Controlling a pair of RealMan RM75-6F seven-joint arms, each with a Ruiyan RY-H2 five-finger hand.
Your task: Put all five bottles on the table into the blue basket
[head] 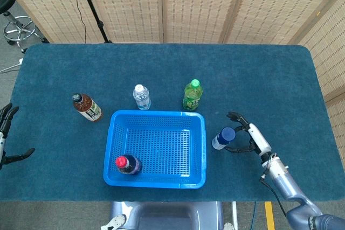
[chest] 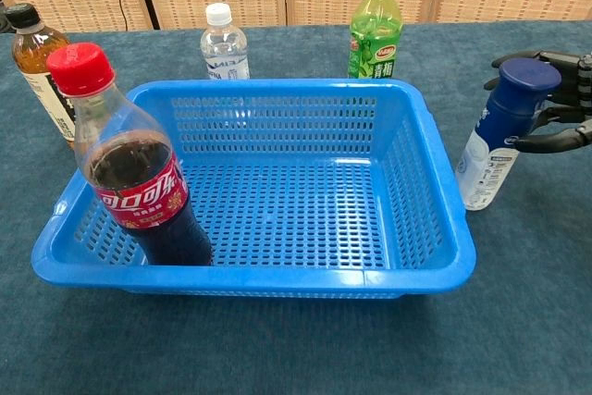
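The blue basket [head: 156, 179] [chest: 277, 279] sits at the table's front middle. A red-capped cola bottle [head: 128, 164] [chest: 137, 173] stands in its near left corner. A white bottle with a dark blue cap [head: 223, 137] [chest: 501, 136] stands just right of the basket. My right hand [head: 245, 134] [chest: 560, 94] is open, its fingers spread around that bottle's top without closing. Behind the basket stand a clear water bottle [head: 142, 97] [chest: 225, 43] and a green bottle [head: 192, 95] [chest: 376, 27]. A brown tea bottle [head: 88, 107] [chest: 39, 67] stands at the left. My left hand [head: 6, 136] is open at the table's left edge.
Bamboo screens [head: 178, 4] stand behind the dark blue table [head: 259, 79]. A stool [head: 20, 29] and a stand pole [head: 89, 4] are on the floor at the back left.
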